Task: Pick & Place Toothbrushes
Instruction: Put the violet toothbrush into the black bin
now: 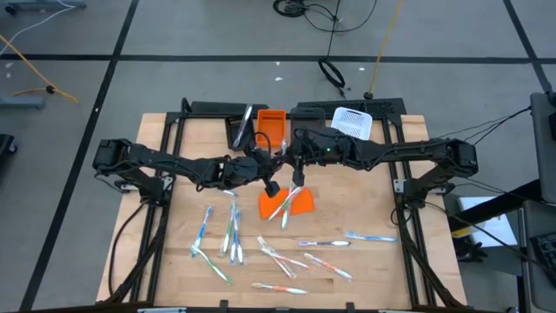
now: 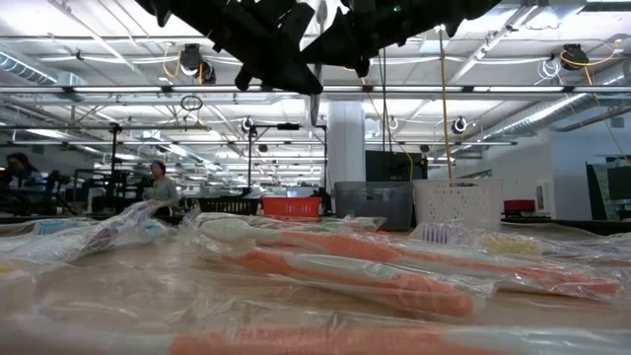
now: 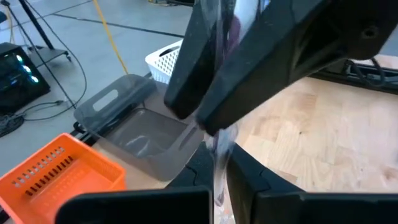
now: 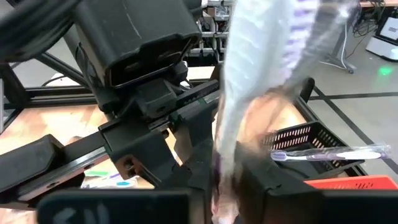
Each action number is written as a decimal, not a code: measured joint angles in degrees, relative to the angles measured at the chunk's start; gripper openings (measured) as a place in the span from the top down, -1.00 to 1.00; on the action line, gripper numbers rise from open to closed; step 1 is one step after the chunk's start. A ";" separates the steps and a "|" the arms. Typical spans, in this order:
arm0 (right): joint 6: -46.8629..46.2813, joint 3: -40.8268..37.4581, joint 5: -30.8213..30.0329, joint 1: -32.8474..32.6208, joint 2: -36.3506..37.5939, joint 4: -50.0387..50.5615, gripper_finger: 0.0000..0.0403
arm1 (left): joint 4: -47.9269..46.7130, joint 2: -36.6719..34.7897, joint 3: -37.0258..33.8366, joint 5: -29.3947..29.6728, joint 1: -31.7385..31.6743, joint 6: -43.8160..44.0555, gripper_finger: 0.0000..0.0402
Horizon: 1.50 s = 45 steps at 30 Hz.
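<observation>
A toothbrush in a clear wrapper (image 4: 261,81), white with purple bristles, stands upright in the air between my two grippers above the table's middle; in the low view the toothbrush (image 2: 315,99) shows as a thin pale strip. My left gripper (image 3: 219,186) is shut on it. My right gripper (image 4: 222,193) faces the left one from the table's right with the wrapper between its fingers. Several more toothbrushes (image 1: 228,235) lie scattered on the near half of the table, some on a flat orange sheet (image 1: 300,205). My left gripper pinches the wrapped toothbrush's lower stretch (image 3: 217,163) between its two fingers. It comes nearly level from the table's left, the fingers lying across the brush. The brush stands upright, clear of the table. My right gripper has a higher part of the wrapper (image 4: 225,163) between its two fingers, coming nearly level from the table's right, across the brush. The wrapper fills the gap between them. The brush rises upright above the fingers, lifted clear.
Four small bins stand in a row at the table's far edge: black (image 4: 305,138) with a wrapped toothbrush (image 4: 329,154) across it, orange (image 3: 62,171), grey (image 3: 137,124) and white (image 3: 165,62). Wrapped toothbrushes (image 2: 355,276) lie close before the low camera.
</observation>
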<state>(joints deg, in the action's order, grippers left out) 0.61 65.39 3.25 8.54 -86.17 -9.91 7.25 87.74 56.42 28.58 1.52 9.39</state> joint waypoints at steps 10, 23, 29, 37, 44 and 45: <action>-0.30 -0.03 -0.17 -0.01 0.00 1.01 0.46 | -2.16 0.00 0.02 3.15 0.04 1.22 0.97; 1.11 -0.05 -3.15 -0.03 0.00 6.72 0.02 | -14.42 -4.86 0.05 13.73 -0.73 3.88 0.97; 1.00 -0.62 -3.15 -1.02 0.00 6.50 0.02 | -22.45 -8.35 -0.01 14.60 -4.90 7.23 0.97; 0.10 -3.72 -3.15 -3.14 0.02 4.37 0.06 | -27.26 -8.25 0.02 9.63 -14.66 7.90 0.97; -0.32 -5.57 -3.15 -4.67 0.02 3.01 0.06 | -28.51 -7.81 0.02 1.02 -24.05 7.26 0.97; -0.35 -5.75 -3.15 -4.90 0.02 2.61 0.06 | -28.26 -7.38 0.04 -0.16 -25.13 7.04 0.97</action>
<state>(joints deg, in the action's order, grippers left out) 0.25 59.64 0.09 3.65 -86.15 -7.30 -21.01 80.36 56.46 28.42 -23.61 16.43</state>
